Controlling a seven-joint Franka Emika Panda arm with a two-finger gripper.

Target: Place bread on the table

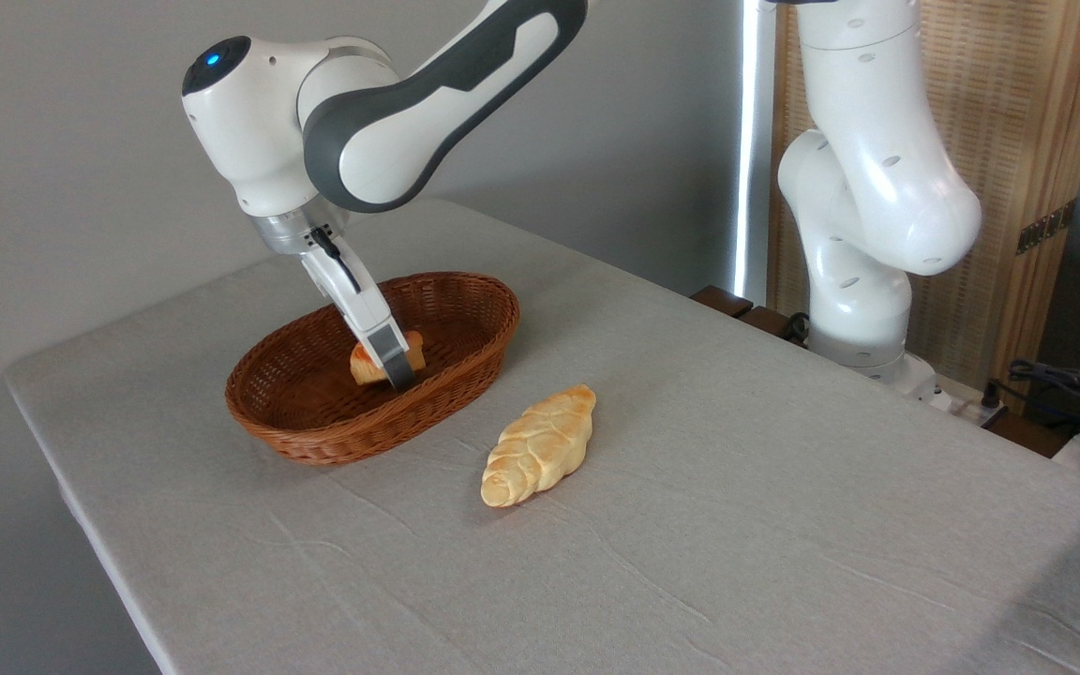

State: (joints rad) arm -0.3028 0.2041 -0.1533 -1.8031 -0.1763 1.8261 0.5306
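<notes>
The bread (365, 366), a small orange-brown bun, lies inside the brown wicker basket (306, 436) on the left part of the table (784, 525). My gripper (397, 379) reaches down into the basket from the upper left. Its near finger (388, 349) stands right in front of the bun, which shows on both sides of it. The far finger is hidden behind the bun, so the gap between the fingers does not show. The fingertip is low, close to the basket floor.
A longer pale braided loaf (540, 446) lies on the cloth just right of the basket. The arm's white base (863, 272) stands at the table's far right edge, with cables (1065, 380) beyond it. A grey wall is behind.
</notes>
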